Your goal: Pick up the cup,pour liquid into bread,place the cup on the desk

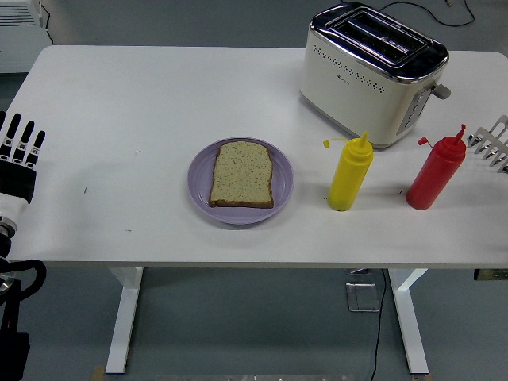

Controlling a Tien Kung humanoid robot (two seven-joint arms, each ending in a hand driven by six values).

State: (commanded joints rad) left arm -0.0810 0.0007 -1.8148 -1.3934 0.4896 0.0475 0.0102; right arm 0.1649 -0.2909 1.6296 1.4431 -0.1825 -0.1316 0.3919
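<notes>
A slice of bread (241, 175) lies on a purple plate (200, 190) at the table's middle. No cup shows; a yellow squeeze bottle (349, 175) and a red squeeze bottle (433, 172) stand upright right of the plate. My right hand (490, 144) is out of view; a metal rack stands at the right edge, just right of the red bottle's cap. My left hand (17, 155) rests at the left edge with fingers straight, empty.
A cream and chrome toaster (369, 71) stands at the back right, behind the bottles. The white table (143, 95) has bare surface between the plate and my left hand.
</notes>
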